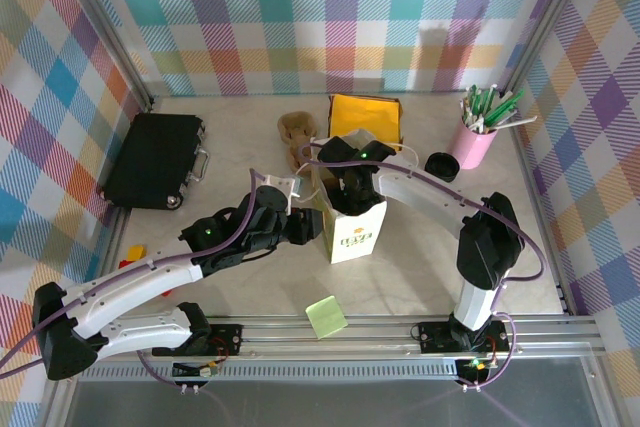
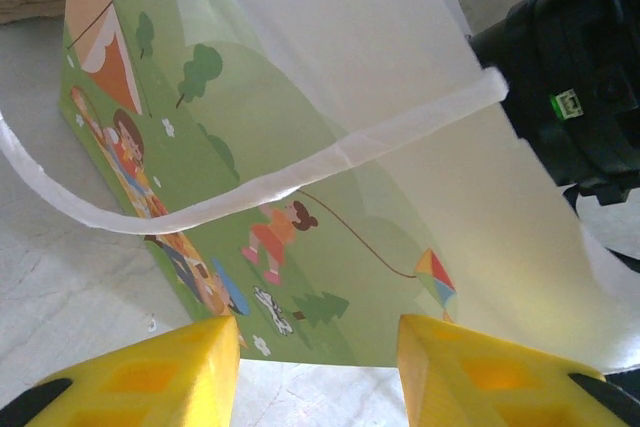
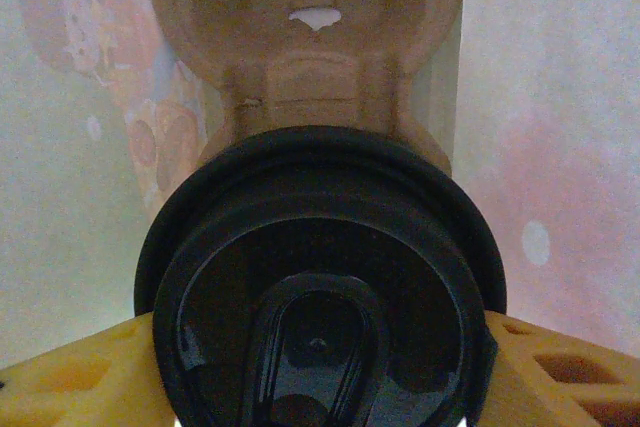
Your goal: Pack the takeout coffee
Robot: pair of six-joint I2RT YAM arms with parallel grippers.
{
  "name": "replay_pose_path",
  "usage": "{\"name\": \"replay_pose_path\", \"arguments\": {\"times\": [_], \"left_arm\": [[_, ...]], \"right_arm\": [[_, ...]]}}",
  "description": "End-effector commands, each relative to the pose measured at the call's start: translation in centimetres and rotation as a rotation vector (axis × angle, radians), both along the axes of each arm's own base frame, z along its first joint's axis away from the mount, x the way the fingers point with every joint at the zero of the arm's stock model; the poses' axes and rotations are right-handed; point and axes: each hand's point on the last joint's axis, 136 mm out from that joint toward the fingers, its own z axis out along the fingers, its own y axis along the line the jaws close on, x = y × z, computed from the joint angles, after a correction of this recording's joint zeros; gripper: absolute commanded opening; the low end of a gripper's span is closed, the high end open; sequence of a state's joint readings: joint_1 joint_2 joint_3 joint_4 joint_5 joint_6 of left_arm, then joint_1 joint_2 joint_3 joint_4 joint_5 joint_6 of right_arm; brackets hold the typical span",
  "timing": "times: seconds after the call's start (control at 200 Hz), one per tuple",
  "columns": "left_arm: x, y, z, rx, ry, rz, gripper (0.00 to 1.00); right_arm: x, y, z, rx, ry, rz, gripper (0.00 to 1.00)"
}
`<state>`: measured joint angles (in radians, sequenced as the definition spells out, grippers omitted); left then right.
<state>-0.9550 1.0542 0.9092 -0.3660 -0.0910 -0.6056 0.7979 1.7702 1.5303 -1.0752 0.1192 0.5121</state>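
Though plaid-walled, pale marbled tabletop [image 1: 420, 277].

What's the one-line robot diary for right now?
left gripper: open, facing paper bag | right gripper: holding takeout coffee inside paper bag

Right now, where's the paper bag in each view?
Top external: paper bag stands mid-table, between the arms.
Left wrist: its printed side and white handle span the frame beyond the left gripper.
Right wrist: its pale inner walls flank the lidded cup in the right gripper.
Landmark: right arm's black wrist with green light, at the bag's mouth, top and left wrist views.
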Motion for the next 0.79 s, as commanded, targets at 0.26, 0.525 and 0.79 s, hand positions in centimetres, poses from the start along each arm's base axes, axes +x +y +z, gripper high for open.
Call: {"name": "replay_pose_path", "arguments": {"times": [0.26, 0.525, 0.79], "left_arm": [[0.1, -0.2, 1.4, -0.012, -0.026, 0.001, 0.46], [0.1, 0.0, 1.2, -0.009, -0.026, 0.003, 0.45], [0.0, 0.2, 1.1, -0.006, -0.027, 0.009, 0.45]], "right_arm": [[-1.2, -0.8, -3.5, -0.072, 0.085, 0.016, 0.49], [-1.5, -0.7, -4.6, -0.080, 0.113, 0.020, 0.50], [-1.9, -0.5, -5.5, -0.088, 0.127, 0.028, 0.49]]}}
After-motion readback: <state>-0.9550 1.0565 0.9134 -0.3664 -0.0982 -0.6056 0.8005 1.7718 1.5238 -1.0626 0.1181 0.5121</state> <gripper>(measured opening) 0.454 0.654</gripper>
